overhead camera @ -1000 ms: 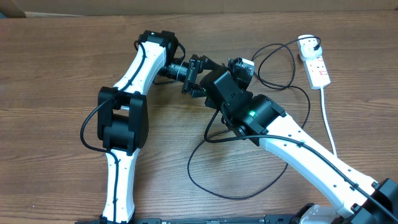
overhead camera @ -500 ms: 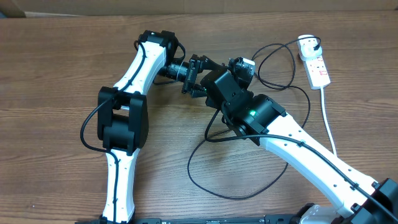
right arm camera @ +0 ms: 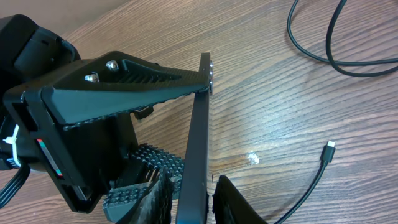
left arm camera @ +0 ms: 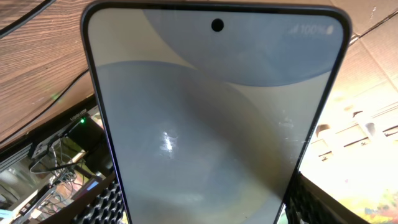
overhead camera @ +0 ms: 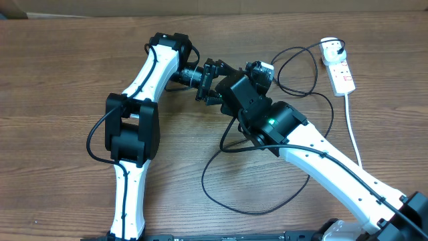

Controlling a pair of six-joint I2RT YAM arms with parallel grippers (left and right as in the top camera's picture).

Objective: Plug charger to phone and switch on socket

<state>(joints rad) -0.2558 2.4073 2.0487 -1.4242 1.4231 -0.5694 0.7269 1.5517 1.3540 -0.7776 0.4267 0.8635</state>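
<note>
Two arms meet at phone [left arm camera: 211, 124]: left jaws clamp its width, likely steadying for regrasp; right jaws narrow astride thin edge, grip unclear; charger [right arm camera: 328, 148] tip loose on desk [right arm camera: 267, 93].

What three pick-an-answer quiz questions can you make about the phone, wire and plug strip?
1. How is the slim rectangular phone's screen? A dark; B lit; C covered with paper.
2. Where is the thin black charger cable's small connector tip? A plugged into the phone; B lying on the brown wooden table; C hanging in the air.
3. What colour is the small oblong extension socket strip? A white with red; B green; C black.
Answers: B, it glows light blue-white; B, the tip rests loose on the wood; A, white body, red marks.
</note>
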